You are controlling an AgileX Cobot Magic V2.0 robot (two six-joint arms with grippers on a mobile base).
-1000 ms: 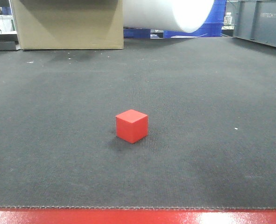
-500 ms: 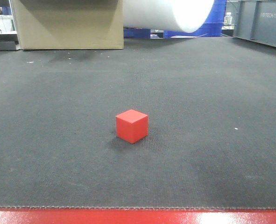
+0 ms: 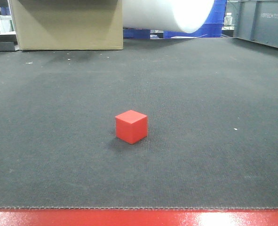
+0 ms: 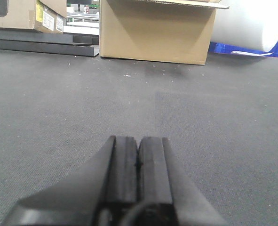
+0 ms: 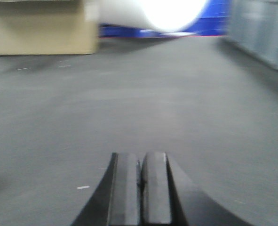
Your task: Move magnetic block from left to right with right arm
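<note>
From the front view, the red magnetic block (image 3: 131, 126) sits alone on the dark matted surface (image 3: 214, 94), nearer the front edge than the back and a little left of the middle. Against the picture half a second ago it shows slightly further left and up, and the cardboard box (image 3: 66, 24) and white roll (image 3: 169, 13) at the back edge have slipped the same way. I judge that the view itself has shifted, not the cube. Neither of my arms appears here, so the block is untouched.

From my left wrist, my left jaws (image 4: 138, 162) are pressed together on nothing, well above bare mat and pointing toward the box (image 4: 155, 30) at the back edge. The block does not show in this view.

From my right wrist, my right jaws (image 5: 139, 186) are also together and empty. This picture is smeared while the left one is sharp, which I take to mean my right arm is moving. No red cube shows clearly ahead of it. So the approach is only starting: I must find the block to my left and part these jaws before any grasp.
</note>
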